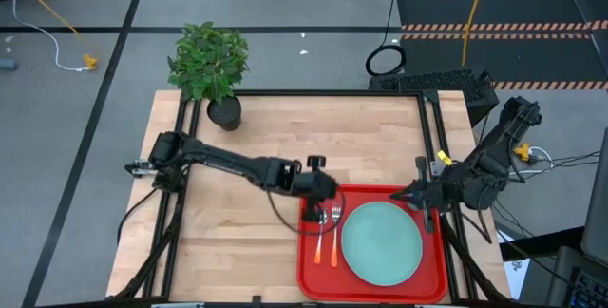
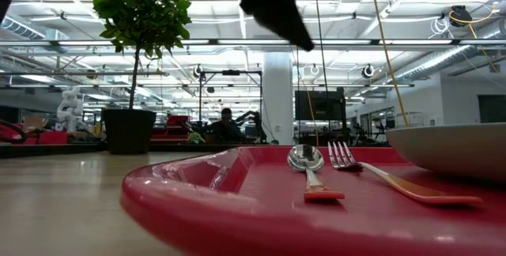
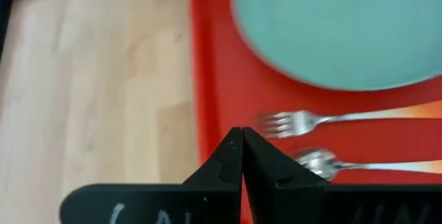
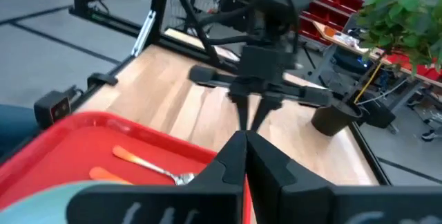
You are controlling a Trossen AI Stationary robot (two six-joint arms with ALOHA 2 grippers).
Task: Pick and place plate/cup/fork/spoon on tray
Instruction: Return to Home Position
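Left pincer [image 1: 319,186] hanging shut and empty over the tray's [image 1: 313,275] far left corner, fingertips pressed together. Right pincer [image 1: 407,194] also shut and empty, sitting at the tray's far right edge. Wooden table [image 1: 237,241] carrying the red tray near its front right. Tray holding plate [image 1: 382,242], fork [image 1: 335,232] just left of it, spoon [image 1: 320,229] beside the fork, handles pointing front. Plant [image 1: 211,61] in black pot at the table's back left. Grey floor around; a person [image 2: 227,123] sitting far off in the room.
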